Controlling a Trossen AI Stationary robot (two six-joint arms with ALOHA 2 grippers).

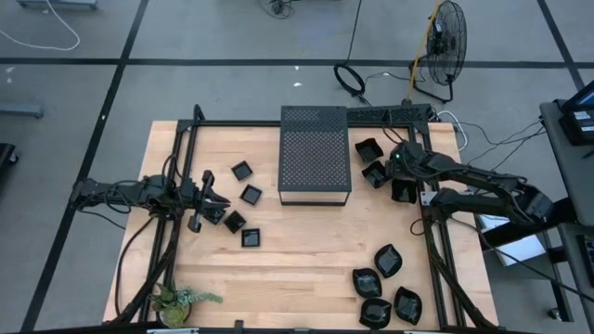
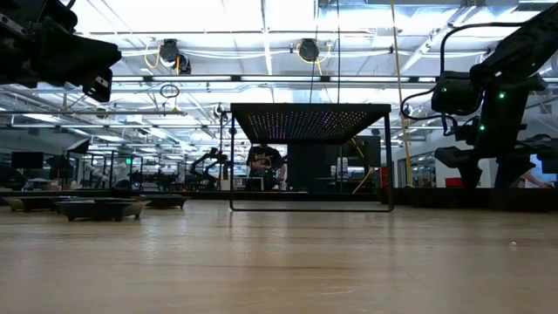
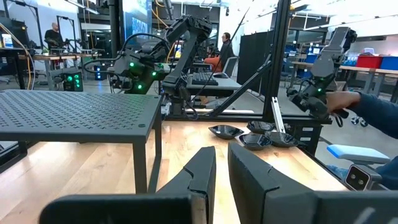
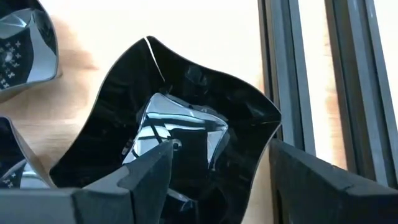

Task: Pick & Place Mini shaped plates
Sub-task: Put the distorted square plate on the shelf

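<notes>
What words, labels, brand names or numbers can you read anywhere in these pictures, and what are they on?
None can be read.
The angular plate under the right gripper shows only reflections.
The perforated box is unmarked.
The background screen is too blurred to read.

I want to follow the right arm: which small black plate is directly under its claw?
The angular plate beside the table's right rail, under the open right claw; its two neighbours lie nearer the box.

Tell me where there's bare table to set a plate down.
Bare wood lies in front of the perforated box, between the square plates near the left gripper and the leaf-shaped plates. It's crowded beside the box where the right gripper hovers over angular plates.
</notes>
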